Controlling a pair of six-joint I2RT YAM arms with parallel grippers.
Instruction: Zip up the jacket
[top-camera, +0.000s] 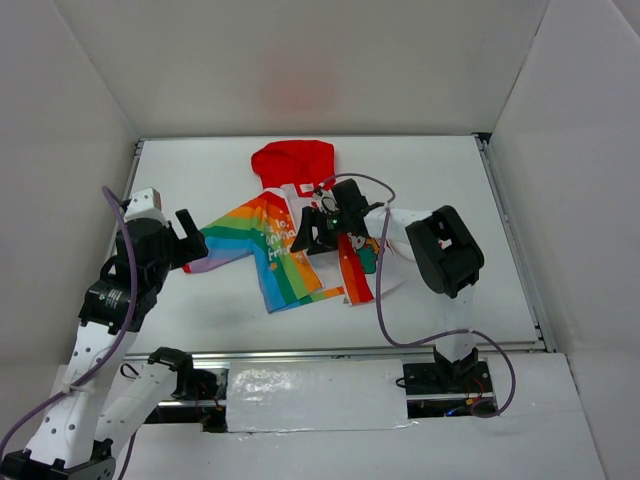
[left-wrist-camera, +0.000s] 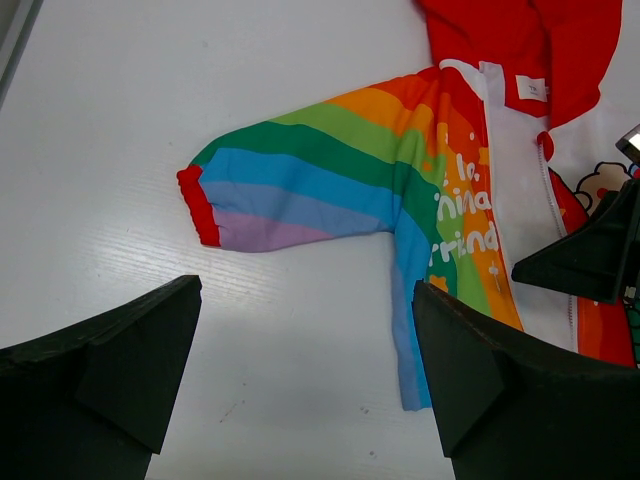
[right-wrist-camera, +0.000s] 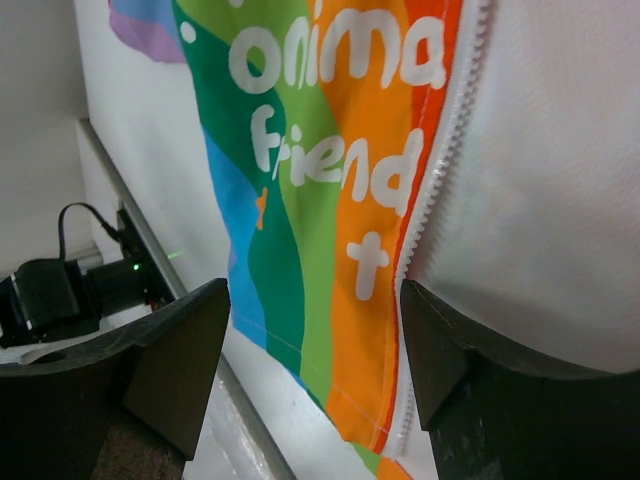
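Note:
The jacket (top-camera: 290, 245) lies flat on the white table with its red hood (top-camera: 292, 162) at the far end and its front unzipped. Its rainbow side (left-wrist-camera: 420, 170) and rainbow sleeve (left-wrist-camera: 290, 190) spread to the left. The white zipper teeth (right-wrist-camera: 440, 150) run along the edge of the rainbow panel (right-wrist-camera: 330, 200). My right gripper (top-camera: 322, 232) hovers over the jacket's middle, open, and the panel's lower zipper edge shows between its jaws (right-wrist-camera: 313, 300). My left gripper (top-camera: 192, 238) is open over bare table (left-wrist-camera: 308, 300), just short of the sleeve cuff (left-wrist-camera: 195, 205).
White walls enclose the table (top-camera: 440, 180) on three sides. A metal rail (top-camera: 350, 352) runs along the near edge, with the arm bases and cables behind it. One black finger (left-wrist-camera: 590, 260) of the right gripper shows at the right of the left wrist view.

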